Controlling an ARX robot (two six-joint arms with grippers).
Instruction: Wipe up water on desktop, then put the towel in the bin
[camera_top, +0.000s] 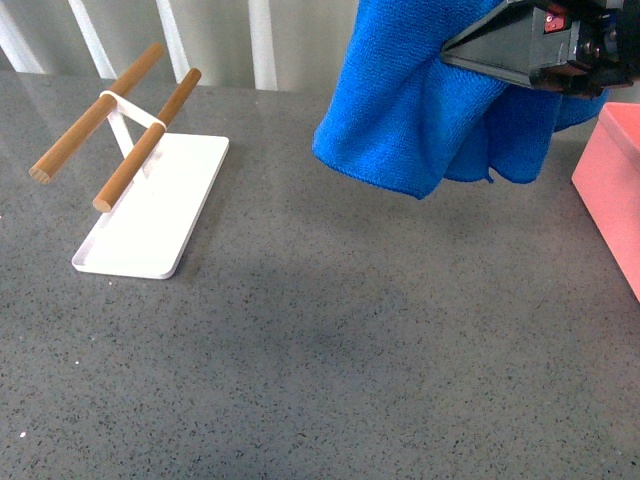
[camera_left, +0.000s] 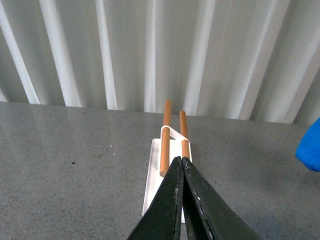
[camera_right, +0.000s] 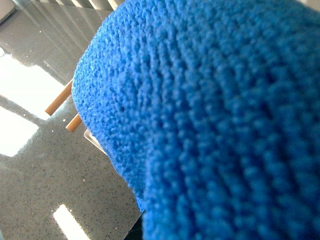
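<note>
The bright blue towel (camera_top: 420, 110) hangs bunched in the air above the speckled grey desktop (camera_top: 330, 340), at the upper right of the front view. My right gripper (camera_top: 455, 50) is shut on the towel, and the cloth covers its fingertips. In the right wrist view the towel (camera_right: 210, 120) fills nearly the whole picture and hides the jaws. Just right of the hanging cloth, the salmon-pink bin (camera_top: 612, 190) shows only its near wall and rim at the frame's edge. My left gripper (camera_left: 181, 161) is shut with nothing in it, above the desktop (camera_left: 75, 180). No water is visible on the desktop.
A flat white tray (camera_top: 155, 205) with two wooden bars (camera_top: 145, 140) stands at the left of the desktop; the left wrist view shows the tray (camera_left: 152, 175) just beyond the left fingertips. Vertical white slats (camera_left: 150, 55) form the back wall. A corner of the towel (camera_left: 310, 147) shows there too.
</note>
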